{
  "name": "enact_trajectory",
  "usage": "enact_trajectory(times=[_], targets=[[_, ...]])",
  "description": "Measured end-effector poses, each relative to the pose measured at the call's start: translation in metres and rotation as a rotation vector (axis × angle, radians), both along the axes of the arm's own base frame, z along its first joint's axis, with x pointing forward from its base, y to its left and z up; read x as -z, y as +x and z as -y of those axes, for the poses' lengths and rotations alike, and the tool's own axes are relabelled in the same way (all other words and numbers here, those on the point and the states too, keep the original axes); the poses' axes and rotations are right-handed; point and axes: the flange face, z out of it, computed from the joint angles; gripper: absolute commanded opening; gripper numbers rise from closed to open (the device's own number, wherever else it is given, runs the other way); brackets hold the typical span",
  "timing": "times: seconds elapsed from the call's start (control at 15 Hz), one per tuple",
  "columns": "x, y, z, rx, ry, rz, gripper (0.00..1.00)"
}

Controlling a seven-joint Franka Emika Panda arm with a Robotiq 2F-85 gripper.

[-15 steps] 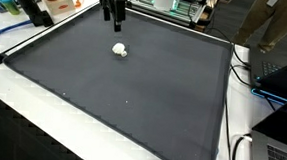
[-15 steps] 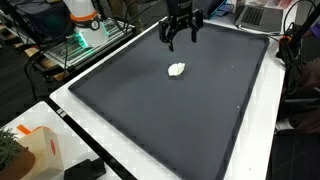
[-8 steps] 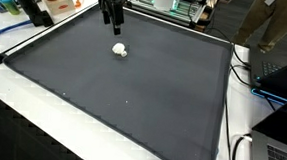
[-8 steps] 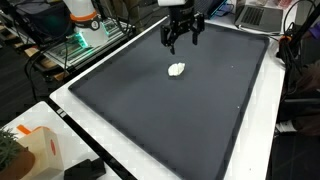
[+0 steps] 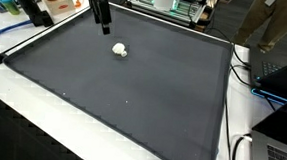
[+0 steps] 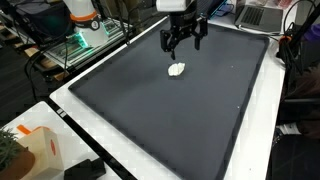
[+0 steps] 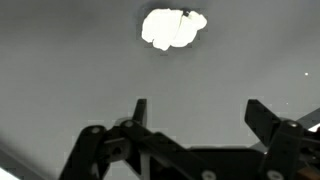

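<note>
Gripper [image 6: 183,46] hovers over dark mat [image 6: 150,110], jaws apart, empty. White crumpled wad [image 6: 177,70] lies on mat just beside. Judgement: centre jaws over wad, descend straight, no nudging.

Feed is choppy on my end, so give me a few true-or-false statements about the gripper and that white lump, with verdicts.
1. The gripper is open and holds nothing. True.
2. The white lump is clamped in the gripper. False: it lies apart from it, untouched.
3. The white lump rests on the dark mat. True.
4. Three white lumps lie on the mat. False: only one shows, in both exterior views and the wrist view.
</note>
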Motion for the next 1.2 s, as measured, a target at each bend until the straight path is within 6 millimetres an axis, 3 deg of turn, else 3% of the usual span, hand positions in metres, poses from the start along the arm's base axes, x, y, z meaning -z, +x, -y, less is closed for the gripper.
enact_trajectory(times=[0.27,0.47,1.2], targets=[[0.041,-0.001,0.013,0.031,0.047,-0.06,1.0],[0.059,0.0,0.019,0.072,0.083,-0.082,1.0],[0.074,-0.003,0.039,0.299,0.174,-0.125,1.0]])
